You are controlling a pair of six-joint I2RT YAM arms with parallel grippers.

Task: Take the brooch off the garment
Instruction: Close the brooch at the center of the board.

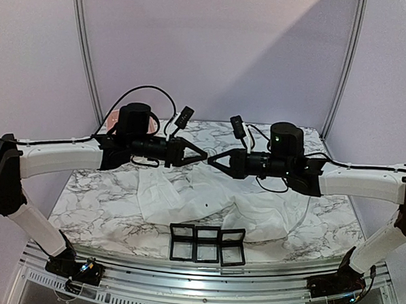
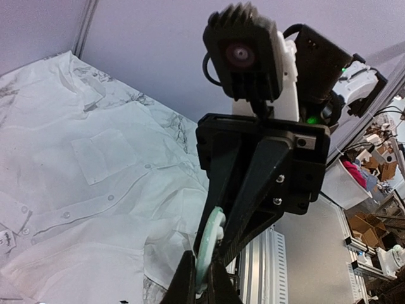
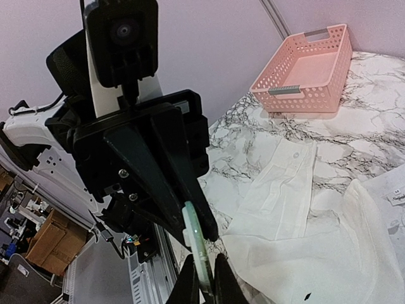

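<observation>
Nearest you, at the table's (image 1: 91, 200) front edge, three black frames (image 1: 207, 244) sit side by side, touching. Just behind them the garment (image 1: 207, 200) lies spread and wrinkled on the marble top. In your left wrist view it lies face up, with the chest pocket (image 2: 101, 155) and a line of buttons showing.

Now look up, because the action is above the cloth. Your two arms reach in from either side and meet nose to nose over the garment. The left gripper (image 1: 204, 156) and right gripper (image 1: 211, 159) are tip to tip in mid-air.

And there's the brooch (image 2: 209, 247), a pale green disc, edge-on, caught right where the tips meet. It is off the garment and clear of the table. In your left wrist view your own fingers (image 2: 185, 285) are pinched narrow at the disc's lower rim, and the right gripper's black fingers converge on it from above. The right wrist view shows the same thing mirrored: the disc stands between your own narrow fingertips, with the left gripper's fingers closing to a point on it. Both pairs of jaws are clamped down on the brooch.

At the far end, the pink basket (image 3: 307, 66) sits on the marble beyond the garment, well apart from the grippers.
</observation>
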